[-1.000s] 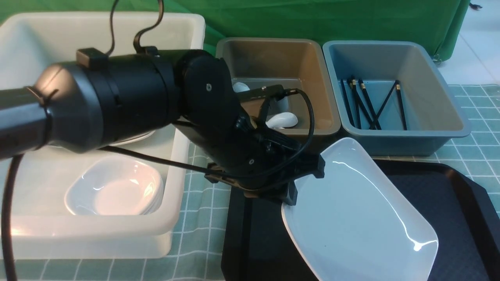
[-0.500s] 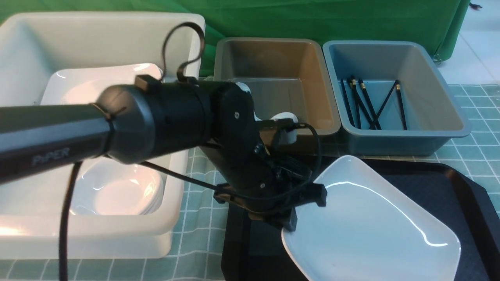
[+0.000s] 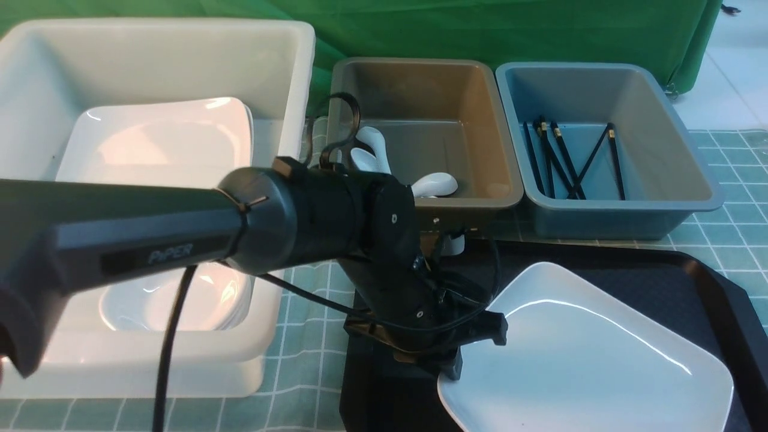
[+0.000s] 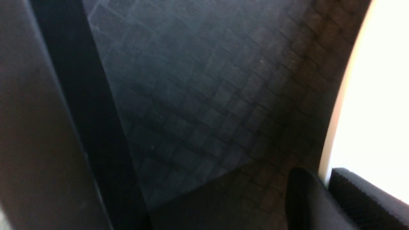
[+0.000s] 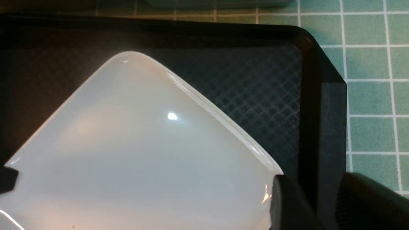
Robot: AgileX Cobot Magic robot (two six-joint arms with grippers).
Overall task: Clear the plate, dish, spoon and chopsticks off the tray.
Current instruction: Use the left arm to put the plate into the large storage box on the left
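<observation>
Fingers [image 4: 361, 198] of the left gripper [image 3: 455, 365] pinch the plate [image 3: 588, 360] at its nine-o'clock corner (right gripper [image 5: 324, 199]: cannot tell).

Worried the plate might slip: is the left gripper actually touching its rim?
Touching. The left wrist view shows the plate's thin white rim pinched between the two dark fingers of the left gripper, with no gap on either side.

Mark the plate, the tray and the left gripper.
plate [image 3: 600, 360], front view, middle of its face.
tray [image 3: 648, 251], front view, far rim.
left gripper [image 4: 326, 187], left wrist view, between its fingertips.
</observation>
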